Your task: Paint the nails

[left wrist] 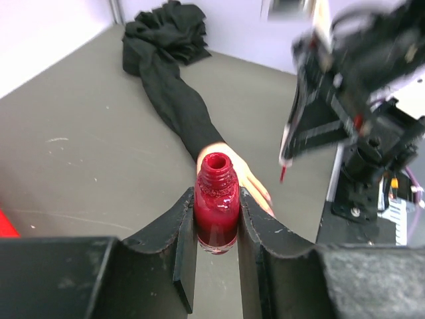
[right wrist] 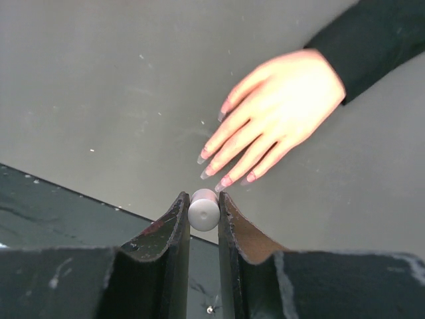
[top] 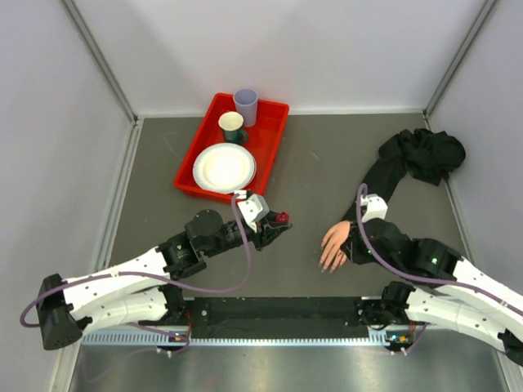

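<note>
The skin-coloured mannequin hand [top: 335, 241] lies palm down on the grey table, its black sleeve [top: 413, 155] running to the back right. Its nails [right wrist: 226, 181] are pale pink, some redder at the base. My left gripper [left wrist: 216, 219] is shut on an open bottle of red polish [left wrist: 216, 203], held upright to the left of the hand; it also shows in the top view [top: 283, 218]. My right gripper [right wrist: 203, 209] is shut on the white brush cap [right wrist: 203, 210], well above the hand. The red brush tip [left wrist: 282, 174] hangs below it, above the table.
A red tray [top: 274, 139] at the back left holds a white plate [top: 224, 167], a teal cup [top: 232, 126] and a lilac cup [top: 245, 104]. The sleeve bunches at the back right wall. A black strip [top: 278, 310] runs along the near edge.
</note>
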### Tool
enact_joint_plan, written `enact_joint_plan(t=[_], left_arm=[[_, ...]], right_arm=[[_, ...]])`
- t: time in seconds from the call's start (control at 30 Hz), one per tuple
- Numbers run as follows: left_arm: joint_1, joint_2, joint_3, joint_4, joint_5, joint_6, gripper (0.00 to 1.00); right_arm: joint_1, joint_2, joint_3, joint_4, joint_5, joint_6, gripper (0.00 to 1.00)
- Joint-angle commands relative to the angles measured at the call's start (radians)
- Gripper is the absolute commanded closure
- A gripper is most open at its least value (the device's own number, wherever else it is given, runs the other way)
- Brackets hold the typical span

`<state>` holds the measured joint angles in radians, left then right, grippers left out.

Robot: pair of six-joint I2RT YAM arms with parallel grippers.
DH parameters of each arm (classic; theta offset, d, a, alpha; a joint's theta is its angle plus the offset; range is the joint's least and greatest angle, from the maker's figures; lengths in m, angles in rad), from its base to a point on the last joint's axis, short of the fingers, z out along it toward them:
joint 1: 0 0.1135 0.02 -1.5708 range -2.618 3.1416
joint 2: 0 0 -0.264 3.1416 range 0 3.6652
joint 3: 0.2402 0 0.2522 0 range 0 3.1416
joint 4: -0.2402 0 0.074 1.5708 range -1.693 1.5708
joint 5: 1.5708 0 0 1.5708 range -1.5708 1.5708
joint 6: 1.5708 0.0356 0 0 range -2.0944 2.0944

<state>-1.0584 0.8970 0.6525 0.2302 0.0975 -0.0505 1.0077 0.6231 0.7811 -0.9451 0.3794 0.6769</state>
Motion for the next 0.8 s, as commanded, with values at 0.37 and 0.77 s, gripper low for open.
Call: enact_joint_plan(t=[0.37, 0.77], left_arm=[[-0.003, -0.027, 0.055, 0.011, -0.090, 0.028, 1.00], [-0.003, -0.029, 0.033, 0.032, -0.133, 0.043, 1.00]], right_arm=[[0.081, 0.107, -0.186, 0.324, -0.088, -0.083, 1.00], [0.085, 0.210, -0.203, 0.376, -0.034, -0.097, 1.00]])
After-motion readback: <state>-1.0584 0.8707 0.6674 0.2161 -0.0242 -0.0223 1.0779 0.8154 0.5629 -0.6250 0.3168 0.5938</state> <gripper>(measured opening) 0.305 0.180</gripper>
